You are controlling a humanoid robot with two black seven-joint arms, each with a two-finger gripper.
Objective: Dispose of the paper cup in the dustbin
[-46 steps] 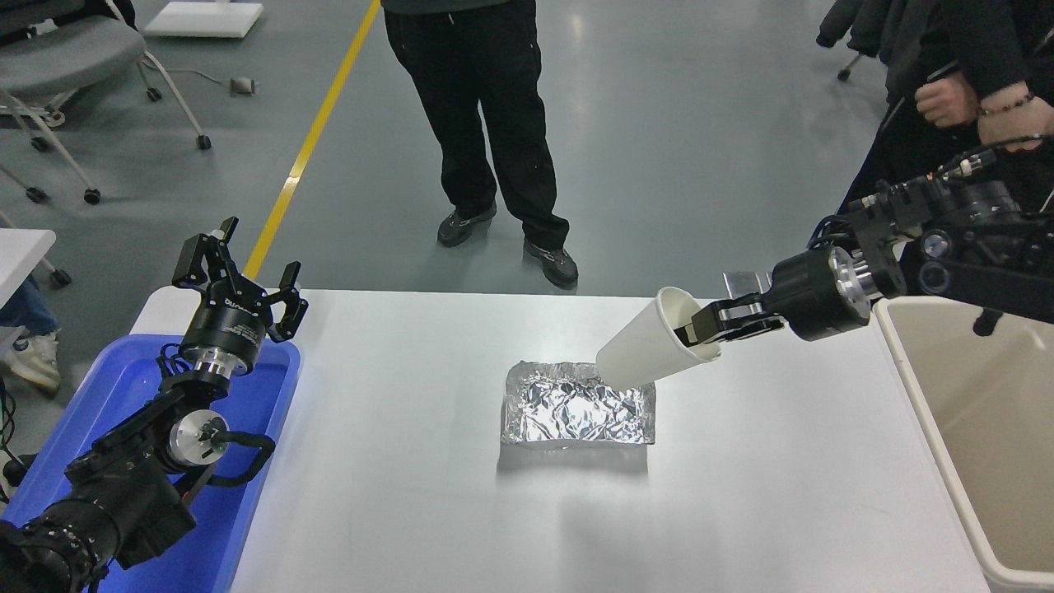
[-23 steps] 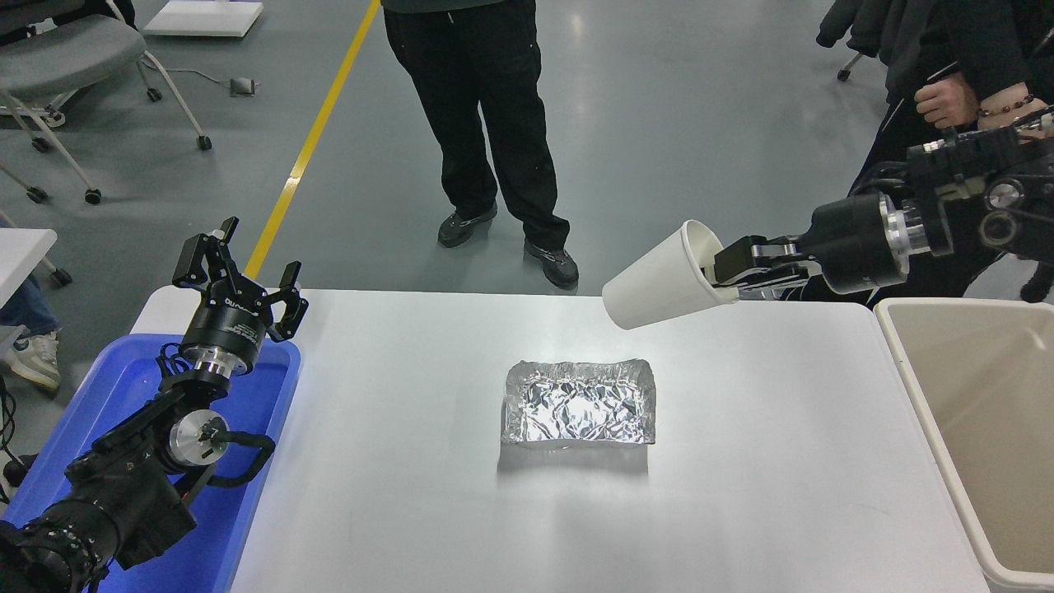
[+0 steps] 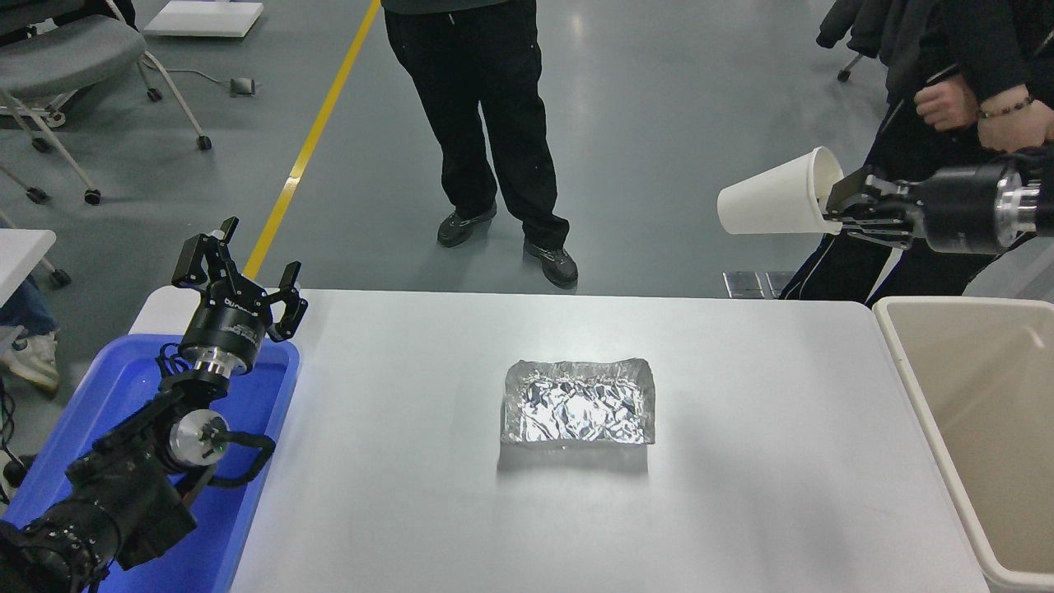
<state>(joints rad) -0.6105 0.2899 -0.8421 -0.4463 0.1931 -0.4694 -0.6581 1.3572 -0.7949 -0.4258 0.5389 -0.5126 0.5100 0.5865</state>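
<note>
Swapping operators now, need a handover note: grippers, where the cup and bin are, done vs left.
Right gripper: shut on the paper cup at its rim, cup held sideways high in the air, beyond the table's far right corner.
Left gripper: open, parked at lower left over the blue tub.
Dustbin: at the table's right edge; nothing visible in the part shown.
Foil tray: mid-table, untouched.
Done: cup picked and lifted.
Left: carry it over the dustbin and release.
</note>
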